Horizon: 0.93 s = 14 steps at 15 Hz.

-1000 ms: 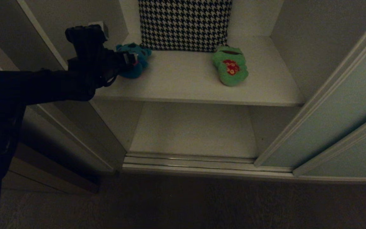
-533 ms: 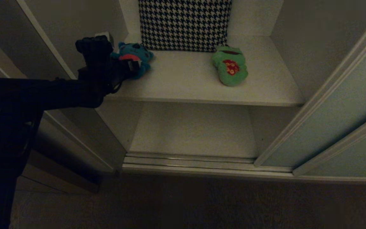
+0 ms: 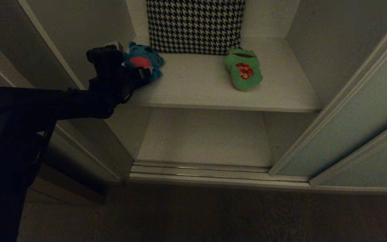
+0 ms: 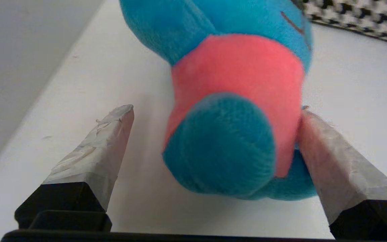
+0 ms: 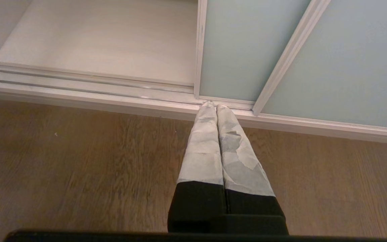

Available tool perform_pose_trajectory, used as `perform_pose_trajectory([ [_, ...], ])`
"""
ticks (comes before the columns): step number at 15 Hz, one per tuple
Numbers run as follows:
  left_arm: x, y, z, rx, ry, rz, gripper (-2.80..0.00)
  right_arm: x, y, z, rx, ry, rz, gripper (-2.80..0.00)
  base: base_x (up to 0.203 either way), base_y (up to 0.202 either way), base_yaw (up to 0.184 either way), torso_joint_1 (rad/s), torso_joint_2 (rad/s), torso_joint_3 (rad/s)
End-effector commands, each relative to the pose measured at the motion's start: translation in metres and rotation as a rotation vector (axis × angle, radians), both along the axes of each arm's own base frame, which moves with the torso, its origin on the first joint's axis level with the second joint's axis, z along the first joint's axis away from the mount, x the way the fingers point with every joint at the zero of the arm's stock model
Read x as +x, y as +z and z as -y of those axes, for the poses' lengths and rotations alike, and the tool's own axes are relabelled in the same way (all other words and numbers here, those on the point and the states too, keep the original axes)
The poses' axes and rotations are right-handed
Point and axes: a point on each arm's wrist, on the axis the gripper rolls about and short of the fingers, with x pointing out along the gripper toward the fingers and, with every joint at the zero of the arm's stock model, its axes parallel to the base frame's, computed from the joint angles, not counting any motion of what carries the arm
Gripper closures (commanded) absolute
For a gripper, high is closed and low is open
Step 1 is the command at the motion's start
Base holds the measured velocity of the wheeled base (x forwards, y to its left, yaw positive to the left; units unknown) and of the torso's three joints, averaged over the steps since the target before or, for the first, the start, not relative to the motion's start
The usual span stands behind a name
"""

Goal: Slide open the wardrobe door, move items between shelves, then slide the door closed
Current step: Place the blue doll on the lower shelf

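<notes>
Teal plush is your risk in the head view: the bear [image 3: 143, 62] sits at the upper shelf [image 3: 213, 90]'s left end beside the wardrobe wall, so a push could tip it. From the left wrist, the left gripper [image 4: 213, 116] has its fingers apart astride the bear, one touching, so closing may pinch only fur. From the right wrist, the right gripper [image 5: 216, 107] hangs with fingers together by the sliding wardrobe door [image 5: 240, 50]

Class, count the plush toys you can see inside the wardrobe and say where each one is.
2. The blue bear sits at the upper shelf's left end, between the left gripper's open jaws; the green frog lies toward its right, before the checked cushion.
</notes>
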Motion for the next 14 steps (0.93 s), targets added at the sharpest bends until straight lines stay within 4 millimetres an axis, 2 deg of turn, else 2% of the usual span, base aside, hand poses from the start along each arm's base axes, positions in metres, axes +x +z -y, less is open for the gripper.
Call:
perform_pose_trajectory([
  [1,0.000,0.001,0.000,-0.003,-0.004,0.007,-2.80,0.000,0.000,0.000,0.000,0.000,-0.002,0.00,0.000,0.000,0.000,0.000,0.00,0.000],
  [2,0.000,0.001,0.000,-0.003,-0.004,0.007,0.00,0.000,0.000,0.000,0.000,-0.001,-0.001,0.00,0.000,0.000,0.000,0.000,0.00,0.000],
  [6,0.002,-0.005,0.006,-0.006,-0.072,-0.012,0.00,0.000,0.000,0.000,0.000,-0.001,0.001,0.00,0.000,0.000,0.000,0.000,0.00,0.000],
  [10,-0.001,-0.001,0.011,-0.008,-0.084,0.004,0.00,0.000,0.000,0.000,0.000,-0.001,-0.001,0.00,0.000,0.000,0.000,0.000,0.00,0.000],
  [13,-0.009,0.014,0.010,-0.016,-0.083,0.036,0.00,0.000,0.000,0.000,0.000,0.001,-0.001,0.00,0.000,0.000,0.000,0.000,0.00,0.000],
  [14,-0.020,0.033,0.008,-0.023,-0.085,0.074,0.00,0.000,0.000,0.000,0.000,-0.001,0.001,0.00,0.000,0.000,0.000,0.000,0.00,0.000],
])
